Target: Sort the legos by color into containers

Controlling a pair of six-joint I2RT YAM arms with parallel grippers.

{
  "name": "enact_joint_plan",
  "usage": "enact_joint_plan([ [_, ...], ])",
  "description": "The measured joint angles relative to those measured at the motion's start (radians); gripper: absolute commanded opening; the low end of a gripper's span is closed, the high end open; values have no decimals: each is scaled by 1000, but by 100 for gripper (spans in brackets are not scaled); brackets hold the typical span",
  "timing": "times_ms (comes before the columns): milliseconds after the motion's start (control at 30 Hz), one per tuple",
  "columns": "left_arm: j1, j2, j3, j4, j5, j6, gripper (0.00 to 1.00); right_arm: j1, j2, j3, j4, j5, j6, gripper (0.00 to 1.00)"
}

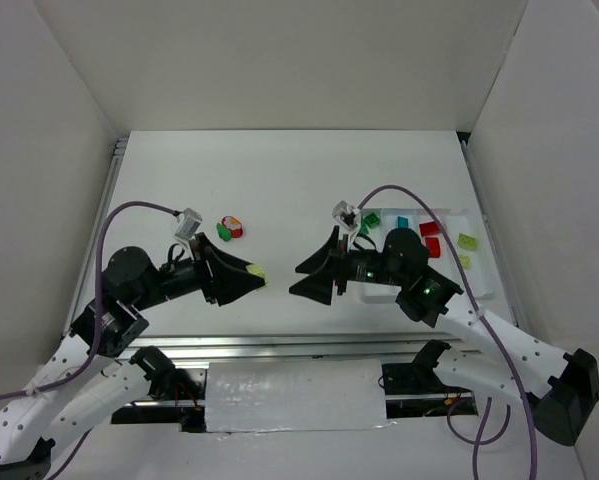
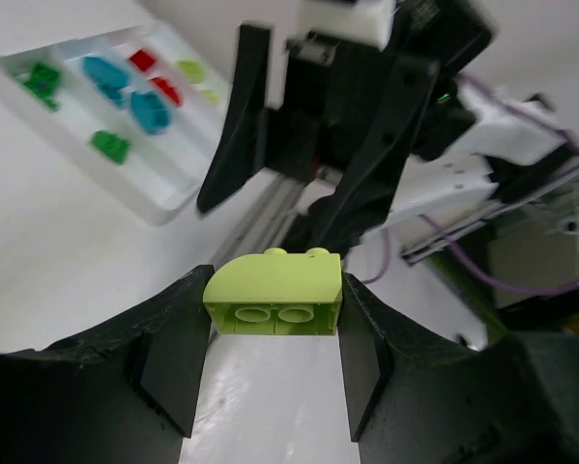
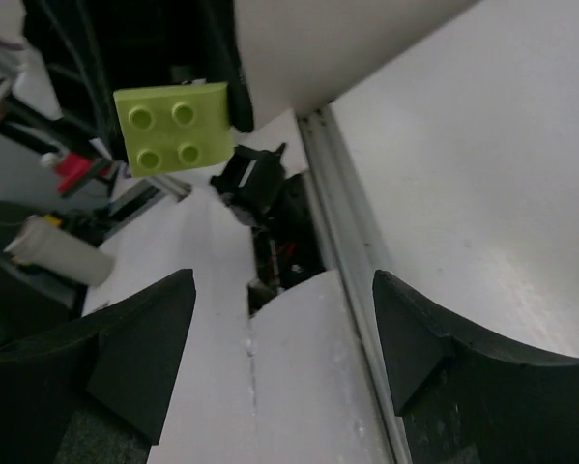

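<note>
Lime lego (image 2: 273, 288) pinched in left gripper (image 2: 275, 333), right gripper (image 3: 284, 329) spread wide, white table (image 1: 279, 180), white walls (image 1: 279, 60)

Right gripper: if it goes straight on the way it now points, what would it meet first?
Probably the pale yellow-green brick clamped in the left gripper, facing the open right gripper; it sits slightly off-centre, depth unclear.

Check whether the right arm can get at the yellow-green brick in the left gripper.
Probably yes. The right gripper is open, facing the brick, nothing between them. The left gripper pinches its sides, leaving the studded face exposed. It sits off-centre in the right wrist view, so realigning seems needed.
</note>
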Motion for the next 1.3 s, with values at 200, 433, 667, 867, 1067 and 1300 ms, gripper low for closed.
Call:
enact_joint_plan([
  [200,0,23,-50,207,138,-87,0,90,3,-90,249,-61,132,80],
  [433,0,-31,-116,237,175,-55,0,148,0,-22,172,143,358,81],
  [667,-1,-153,-135,201,143,147,3,184,-17,21,-57,314,628,83],
  [867,-1,-126,-196,265,153,246,6,214,31,101,-109,316,716,83],
  [1067,-10,-58,-227,312,177,298,5,249,41,139,-151,329,753,82],
  [1300,-34,-63,-230,357,177,336,5,279,77,149,-159,337,784,80],
])
